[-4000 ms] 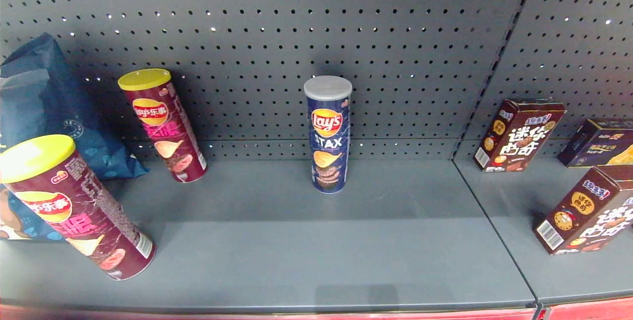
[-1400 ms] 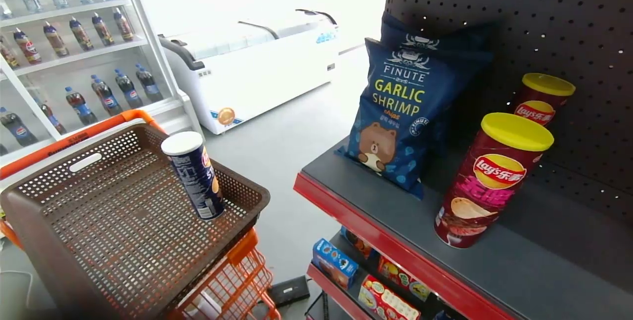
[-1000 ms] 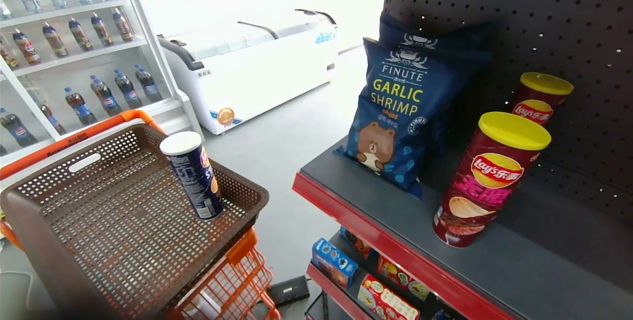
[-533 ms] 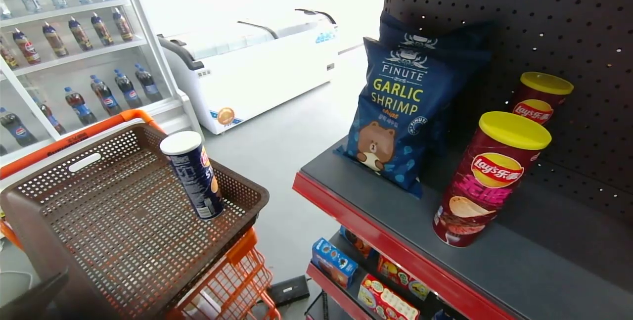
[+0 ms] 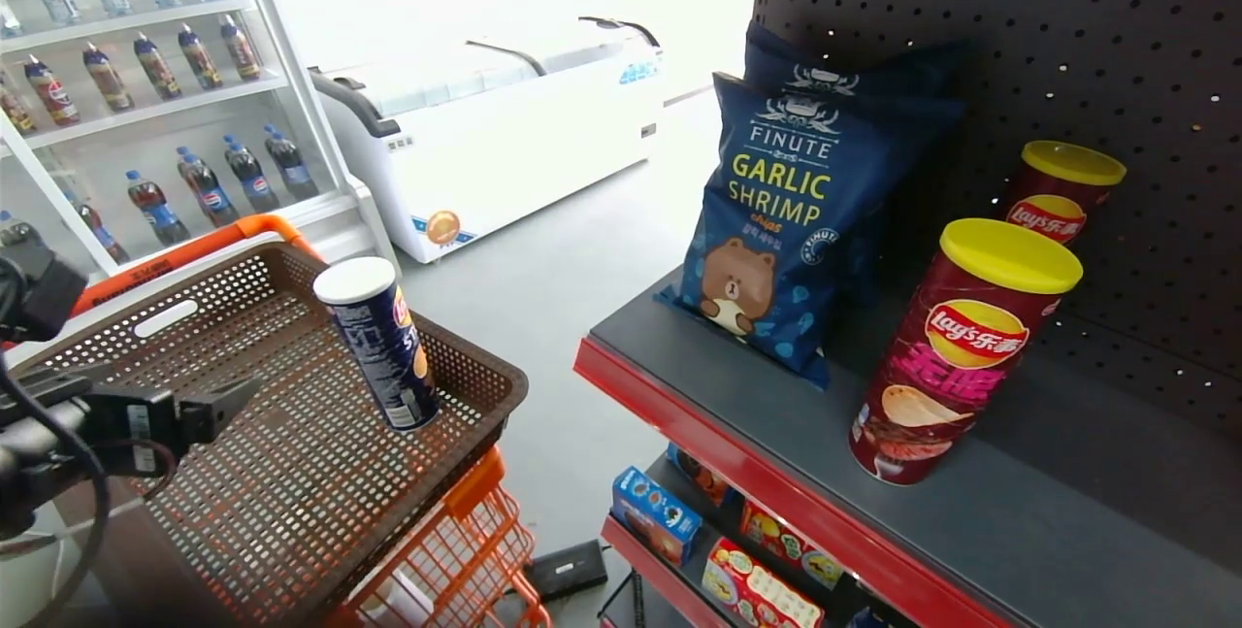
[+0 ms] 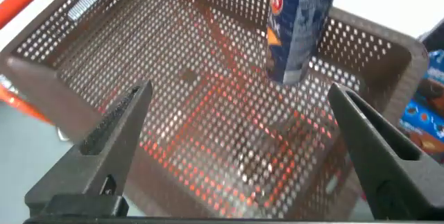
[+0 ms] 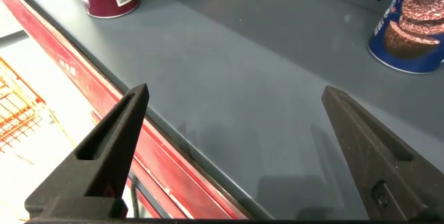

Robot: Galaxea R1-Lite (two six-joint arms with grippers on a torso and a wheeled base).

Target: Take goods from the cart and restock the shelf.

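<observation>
A dark blue chip can [image 5: 378, 342] with a white lid stands upright in the brown perforated basket [image 5: 475, 371] on top of the orange cart [image 5: 456, 550]. My left gripper [image 5: 228, 397] hangs open over the basket, short of the can. In the left wrist view the can [image 6: 302, 23] stands beyond the open left gripper [image 6: 239, 106], nothing between the fingers. My right gripper [image 7: 232, 96] is open and empty above the grey shelf [image 7: 263, 78], where another blue can [image 7: 409, 37] stands.
On the shelf [image 5: 776, 434] stand two maroon cans with yellow lids [image 5: 965, 347] [image 5: 1058, 191] and blue chip bags [image 5: 791, 220] against the pegboard. The shelf has a red front edge [image 5: 737, 473]. A drinks fridge [image 5: 146, 94] and chest freezer [image 5: 505, 133] stand behind the cart.
The head camera turned from the shelf to the cart. Within the last half second my left arm came in from the lower left and now extends over the basket toward the can.
</observation>
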